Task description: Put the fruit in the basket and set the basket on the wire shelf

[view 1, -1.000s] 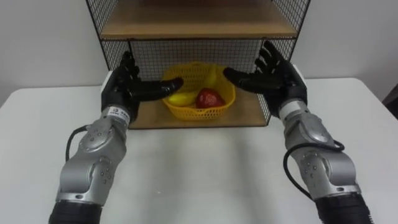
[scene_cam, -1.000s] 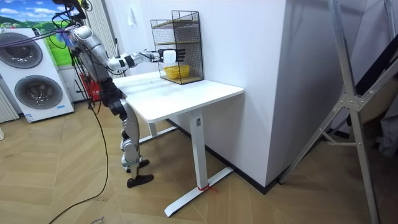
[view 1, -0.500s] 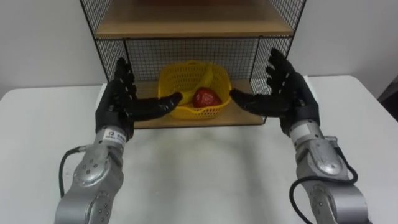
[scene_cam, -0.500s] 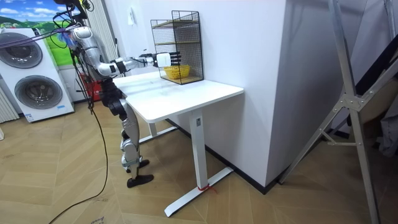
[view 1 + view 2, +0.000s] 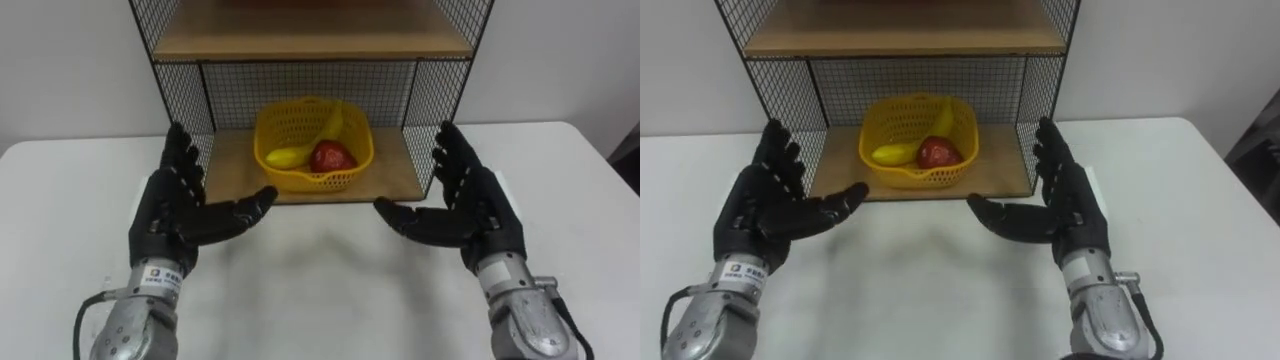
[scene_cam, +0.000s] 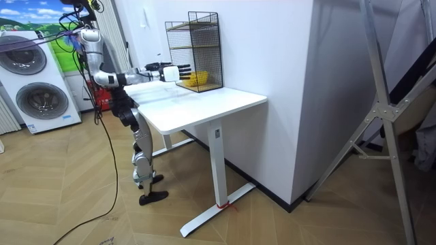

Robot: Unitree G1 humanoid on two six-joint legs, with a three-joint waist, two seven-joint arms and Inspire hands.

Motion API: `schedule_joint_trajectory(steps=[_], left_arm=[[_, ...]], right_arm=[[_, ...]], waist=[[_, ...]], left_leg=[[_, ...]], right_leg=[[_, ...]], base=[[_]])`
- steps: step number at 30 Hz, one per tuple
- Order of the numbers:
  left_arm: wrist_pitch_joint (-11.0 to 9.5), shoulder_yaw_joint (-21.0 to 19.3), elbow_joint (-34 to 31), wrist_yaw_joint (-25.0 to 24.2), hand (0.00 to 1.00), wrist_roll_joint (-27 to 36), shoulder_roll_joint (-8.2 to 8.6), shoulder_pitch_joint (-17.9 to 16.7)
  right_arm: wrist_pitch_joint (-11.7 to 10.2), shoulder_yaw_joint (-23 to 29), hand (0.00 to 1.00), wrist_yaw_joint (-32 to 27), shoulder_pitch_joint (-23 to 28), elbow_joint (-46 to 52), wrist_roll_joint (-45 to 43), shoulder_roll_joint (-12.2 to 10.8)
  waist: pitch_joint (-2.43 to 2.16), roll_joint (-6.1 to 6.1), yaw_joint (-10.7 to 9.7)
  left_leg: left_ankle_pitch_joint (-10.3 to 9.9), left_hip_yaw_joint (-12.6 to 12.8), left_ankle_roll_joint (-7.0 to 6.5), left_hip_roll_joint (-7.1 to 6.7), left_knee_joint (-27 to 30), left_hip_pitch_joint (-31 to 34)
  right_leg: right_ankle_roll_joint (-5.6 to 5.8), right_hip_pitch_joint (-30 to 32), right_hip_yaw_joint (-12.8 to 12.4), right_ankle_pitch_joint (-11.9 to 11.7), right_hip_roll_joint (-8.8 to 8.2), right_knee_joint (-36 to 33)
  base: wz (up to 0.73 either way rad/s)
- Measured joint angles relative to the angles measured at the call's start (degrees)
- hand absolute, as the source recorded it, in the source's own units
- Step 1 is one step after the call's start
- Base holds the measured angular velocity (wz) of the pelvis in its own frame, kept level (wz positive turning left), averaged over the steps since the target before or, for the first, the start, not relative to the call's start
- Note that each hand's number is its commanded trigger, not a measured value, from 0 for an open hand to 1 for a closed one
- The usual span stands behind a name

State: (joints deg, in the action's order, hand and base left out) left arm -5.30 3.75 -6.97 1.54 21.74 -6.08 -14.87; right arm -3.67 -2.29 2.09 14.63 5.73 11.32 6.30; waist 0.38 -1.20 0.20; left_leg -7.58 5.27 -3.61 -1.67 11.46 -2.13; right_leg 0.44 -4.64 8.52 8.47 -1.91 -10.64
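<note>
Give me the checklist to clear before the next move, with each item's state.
1. Fruit in the basket: ok; the banana and the red fruit lie inside it.
2. Basket upright on the wire shelf, on its lower board: ok.
3. Left robot hand open, holding nothing: ok.
4. Right robot hand open, holding nothing: ok.
5. Both hands apart from shelf and basket, over the table: ok.

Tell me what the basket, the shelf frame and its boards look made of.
Basket: yellow plastic, probably, with a moulded open lattice. Shelf frame: thin black wire mesh, likely coated metal. Boards: light brown, matt, wood or wood-look; grain too faint to tell.
</note>
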Motion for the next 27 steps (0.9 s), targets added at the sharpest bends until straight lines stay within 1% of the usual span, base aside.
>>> schedule_joint_trajectory(steps=[2, 3, 5, 7, 8, 11, 14, 16, 20, 22, 24, 25, 27], left_arm=[[-2.8, 0.0, 0.0, 0.0, 0.00, -0.1, -0.06, -1.2], [-3.3, 0.0, 0.0, 0.0, 0.00, -0.1, -0.10, -1.3], [-5.4, 0.1, 0.0, 0.0, 0.00, -0.3, -0.18, -2.0], [-6.6, 0.2, 0.0, 0.0, 0.00, -1.5, -0.18, -2.7], [-7.2, 0.3, 0.0, 0.1, 0.00, -1.8, -0.19, -3.3], [-8.7, 1.4, 0.0, 0.1, 0.00, -2.1, -0.22, -5.0], [-9.3, 2.2, 0.0, 0.1, 0.00, -2.1, -0.22, -5.7], [-10.3, 2.6, 0.0, 0.1, 0.00, -2.1, -0.27, -6.1], [-11.3, 2.8, 0.0, 0.3, 0.00, -2.1, -0.28, -6.2], [-11.5, 2.4, -0.3, 0.9, 0.00, -2.3, -0.25, -6.5], [-11.5, 1.7, -1.4, 2.2, 0.00, -3.1, -0.18, -7.7], [-11.5, 1.1, -2.8, 3.5, 0.00, -3.4, -0.20, -8.3], [-12.3, -0.2, -4.3, 5.7, 0.00, -3.9, -0.18, -8.3]], right_arm=[[-2.0, 0.0, 0.00, 0.6, 1.8, 0.0, 0.0, 0.0], [-2.3, 0.0, 0.00, 0.6, 2.1, 0.0, 0.0, 0.0], [-4.0, 0.0, 0.00, 0.5, 3.2, 0.0, -0.2, 0.0], [-5.3, 0.0, 0.00, 0.5, 4.2, 0.0, -0.4, 0.1], [-5.8, 0.0, 0.00, 0.4, 4.8, 0.0, -0.4, 0.1], [-7.0, 0.0, 0.00, -0.2, 5.6, 0.0, -0.9, 0.1], [-7.8, 0.0, 0.00, -0.7, 5.8, 0.0, -0.9, 0.1], [-9.1, 0.0, 0.00, -0.8, 6.0, 0.0, -0.9, 0.2], [-9.5, 0.0, 0.00, -2.7, 6.6, 1.6, -1.0, 0.2], [-11.0, 0.3, 0.00, -4.6, 7.8, 3.1, -2.3, 0.2], [-11.5, 0.8, 0.00, -6.4, 8.8, 4.4, -3.5, 0.5], [-11.8, 1.1, 0.00, -8.2, 9.5, 5.5, -4.5, 1.0], [-11.9, 2.0, 0.00, -10.9, 9.7, 6.6, -7.4, 1.2]], waist=[[0.01, -0.02, -0.1], [0.01, -0.02, -0.1], [-0.04, -0.05, -0.2], [-0.09, -0.05, -0.1], [-0.32, -0.01, -0.1], [-0.28, 0.07, -0.1], [-0.34, 0.20, -0.1], [-0.37, 0.28, -0.2], [-0.36, 0.35, 0.0], [-0.38, 0.50, 0.1], [-0.64, 0.70, 0.3], [-0.76, 0.76, 0.3], [-0.71, 0.84, 0.2]], left_leg=[[0.0, 0.0, 0.00, 0.00, 0.0, 0.0], [0.0, 0.0, 0.00, -0.01, 0.0, 0.0], [0.0, 0.0, 0.01, -0.02, 0.0, 0.0], [0.0, 0.0, 0.02, -0.03, 0.0, 0.2], [0.0, 0.0, 0.01, -0.03, 0.1, 0.5], [0.0, 0.0, 0.01, -0.04, 0.0, 0.7], [0.0, 0.0, 0.02, -0.04, 0.0, 0.8], [0.0, 0.0, 0.02, -0.04, 0.0, 0.8], [0.0, 0.0, 0.02, -0.03, 0.0, 0.7], [0.0, 0.1, 0.02, -0.02, 0.0, 0.8], [-0.1, 0.1, 0.04, -0.02, 0.1, 1.2], [-0.1, 0.1, 0.05, -0.03, 0.1, 1.4], [-0.1, 0.0, 0.05, -0.05, 0.0, 1.4]], right_leg=[[0.00, 0.0, 0.0, 0.0, 0.01, 0.0], [0.00, 0.0, 0.0, 0.0, 0.01, 0.0], [0.02, 0.0, 0.0, 0.0, 0.01, 0.0], [0.02, 0.2, 0.2, 0.0, 0.01, 0.0], [0.02, 0.6, 0.2, 0.0, 0.02, 0.0], [0.01, 0.8, 0.2, 0.0, 0.04, 0.0], [0.01, 0.8, 0.2, 0.0, 0.04, 0.0], [0.02, 0.8, 0.2, 0.0, 0.04, 0.0], [0.02, 0.8, -0.2, 0.0, 0.05, 0.0], [0.01, 0.9, -0.3, 0.0, 0.08, 0.0], [0.02, 1.4, -0.4, 0.0, 0.08, -0.2], [0.03, 1.7, -0.4, 0.0, 0.08, -0.2], [0.01, 1.7, -0.4, 0.0, 0.10, -0.2]], base=[[0.00], [0.00], [0.00], [0.00], [0.00], [0.00], [0.00], [0.00], [0.00], [0.00], [-0.04], [0.00], [0.00]])
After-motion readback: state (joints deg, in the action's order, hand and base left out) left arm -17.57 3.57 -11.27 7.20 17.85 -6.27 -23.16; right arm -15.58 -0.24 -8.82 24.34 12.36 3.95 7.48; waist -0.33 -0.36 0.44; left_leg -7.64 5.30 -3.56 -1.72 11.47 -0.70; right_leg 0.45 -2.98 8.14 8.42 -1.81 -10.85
